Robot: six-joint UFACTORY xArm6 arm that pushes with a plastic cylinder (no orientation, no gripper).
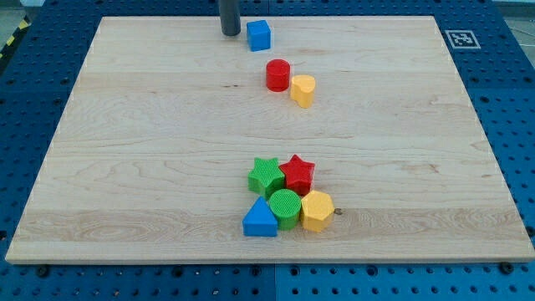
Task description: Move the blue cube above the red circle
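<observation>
The blue cube [259, 35] sits near the view's top, just above and left of the red circle [277, 75]. My tip [230, 33] stands just left of the blue cube, close to its left side, near the board's top edge. A small gap shows between the tip and the cube.
A yellow block [303, 89] touches the red circle's lower right. Near the view's bottom lies a cluster: a green star [266, 176], a red star [298, 175], a green circle [285, 208], a blue triangle [260, 219] and a yellow hexagon [317, 210]. The wooden board [125, 167] rests on a blue pegboard.
</observation>
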